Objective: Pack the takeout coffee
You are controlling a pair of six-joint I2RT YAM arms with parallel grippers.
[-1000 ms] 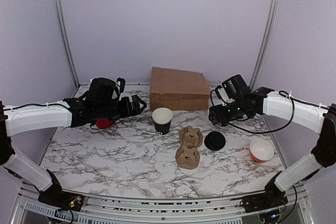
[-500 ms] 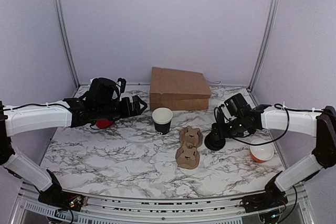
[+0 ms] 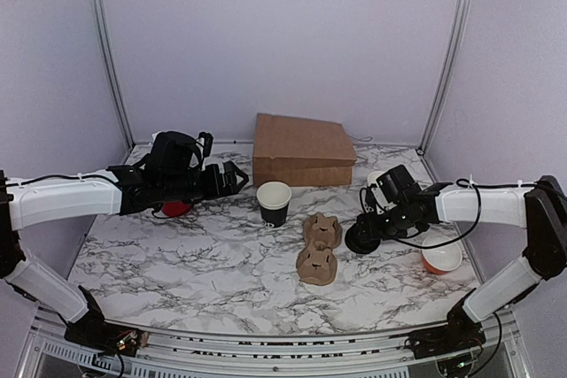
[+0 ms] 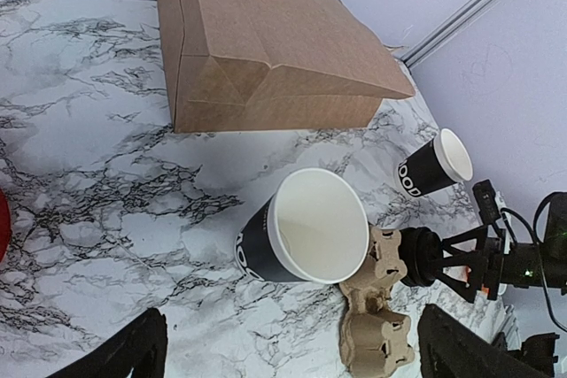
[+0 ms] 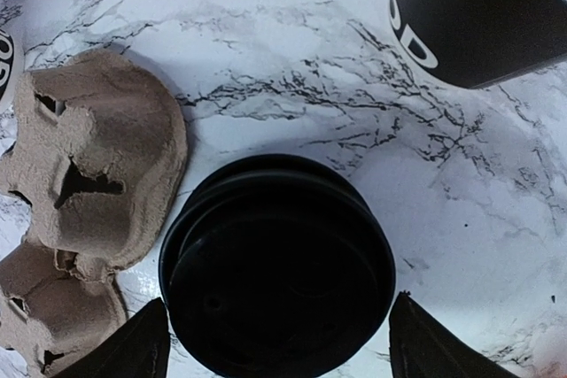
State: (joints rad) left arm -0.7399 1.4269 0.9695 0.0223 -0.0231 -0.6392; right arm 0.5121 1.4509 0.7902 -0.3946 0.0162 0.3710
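Fingers (image 5: 133,347) of the right gripper (image 5: 279,343) stand wide on either side of a loose black lid (image 5: 276,281) lying flat on the marble table (image 3: 195,263). They are only starting to close, and whether they touch its rim cannot be told. A cardboard cup carrier (image 5: 93,161) lies just left of the lid, and a black cup (image 5: 469,15) stands just behind it. The left gripper (image 3: 237,174) hangs fully spread and empty near a second, uncovered cup (image 3: 274,203), which stands in front of a paper bag (image 3: 301,150). Which cup is the coffee cannot be told. An orange bowl (image 3: 440,254) sits beside the right arm.
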